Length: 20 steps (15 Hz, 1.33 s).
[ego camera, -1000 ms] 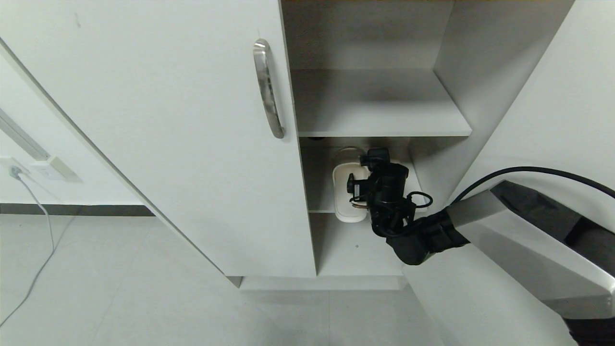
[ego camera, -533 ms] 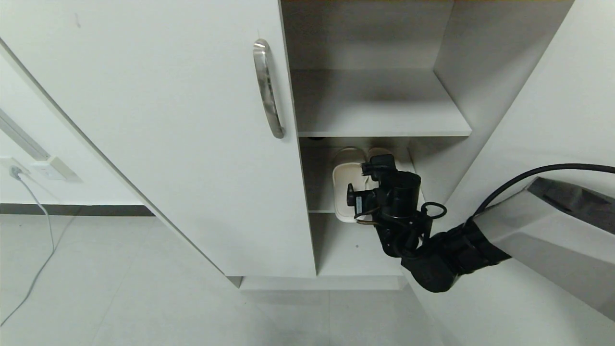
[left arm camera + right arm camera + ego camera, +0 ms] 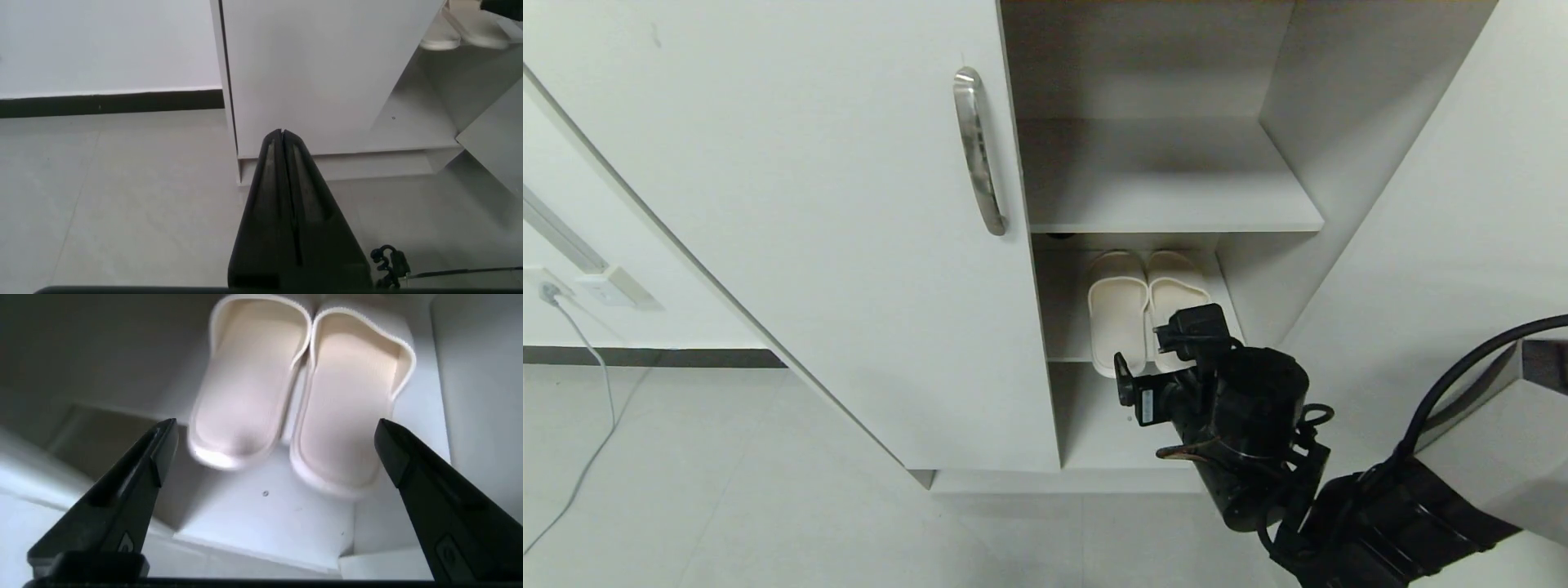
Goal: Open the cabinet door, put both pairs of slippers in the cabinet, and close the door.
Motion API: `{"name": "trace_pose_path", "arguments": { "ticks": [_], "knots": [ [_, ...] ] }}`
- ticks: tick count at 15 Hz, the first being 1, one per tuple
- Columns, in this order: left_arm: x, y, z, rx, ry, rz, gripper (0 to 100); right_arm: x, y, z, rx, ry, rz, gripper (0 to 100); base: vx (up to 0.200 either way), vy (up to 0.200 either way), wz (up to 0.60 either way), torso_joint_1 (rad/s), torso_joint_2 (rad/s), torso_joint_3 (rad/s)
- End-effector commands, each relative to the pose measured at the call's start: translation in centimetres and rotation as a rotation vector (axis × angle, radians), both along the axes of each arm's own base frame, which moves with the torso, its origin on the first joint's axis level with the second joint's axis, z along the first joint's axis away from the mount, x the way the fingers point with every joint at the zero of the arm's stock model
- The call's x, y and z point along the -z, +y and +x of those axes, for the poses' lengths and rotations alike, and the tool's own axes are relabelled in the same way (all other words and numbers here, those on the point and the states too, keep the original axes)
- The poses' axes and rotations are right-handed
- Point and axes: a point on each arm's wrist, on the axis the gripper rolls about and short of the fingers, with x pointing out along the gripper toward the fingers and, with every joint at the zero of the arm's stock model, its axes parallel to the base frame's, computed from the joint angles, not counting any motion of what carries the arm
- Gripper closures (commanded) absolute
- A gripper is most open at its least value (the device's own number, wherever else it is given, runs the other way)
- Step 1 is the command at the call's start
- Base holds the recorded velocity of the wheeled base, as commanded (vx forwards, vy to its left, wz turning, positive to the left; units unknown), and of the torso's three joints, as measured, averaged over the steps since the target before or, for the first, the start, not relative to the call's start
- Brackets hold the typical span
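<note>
Cabinet [image 3: 1282, 163]: open; right arm has just backed out of it
Open door [image 3: 1462, 245]: swung out, close beside right arm; tight on that side
Shut door [image 3: 768, 204]: edge bounds opening on left; narrow lane between doors
Middle shelf [image 3: 1062, 327]: low headroom under shelf above
Right gripper [image 3: 275, 433]: now before opening; claw wide, empty
Left gripper [image 3: 280, 135]: claw pressed shut, empty, over bare floor
Slippers [image 3: 1147, 306]: one pair left on middle shelf, side by side, heels slightly past front edge; judged stowed; second pair, door closing remain
</note>
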Motion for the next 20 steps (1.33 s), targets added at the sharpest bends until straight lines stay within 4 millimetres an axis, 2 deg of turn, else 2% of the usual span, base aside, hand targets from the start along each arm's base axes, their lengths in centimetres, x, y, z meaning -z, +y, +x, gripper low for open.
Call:
{"name": "trace_pose_path", "arguments": {
  "ticks": [1, 7, 17, 20],
  "knots": [
    [0.00, 0.00, 0.01, 0.000, 0.001, 0.000, 100, 0.32, -0.46, -1.04, -0.019, 0.006, -0.006, 0, 0.000, 0.000, 0.00, 0.000, 0.00, 0.000],
    [0.00, 0.00, 0.01, 0.000, 0.001, 0.000, 100, 0.39, -0.62, -1.21, -0.027, 0.000, -0.002, 0, -0.200, 0.000, 0.00, 0.004, 0.00, 0.001],
    [0.00, 0.00, 0.01, 0.000, 0.001, -0.002, 100, 0.07, -0.50, -1.46, -0.033, -0.012, 0.007, 0, 0.000, 0.000, 0.00, 0.000, 0.00, 0.000],
    [0.00, 0.00, 0.01, 0.000, 0.001, -0.002, 100, 0.04, -0.45, -1.48, -0.034, -0.013, 0.006, 0, 0.000, 0.000, 0.00, 0.004, 0.00, 0.146]
  ]
}}
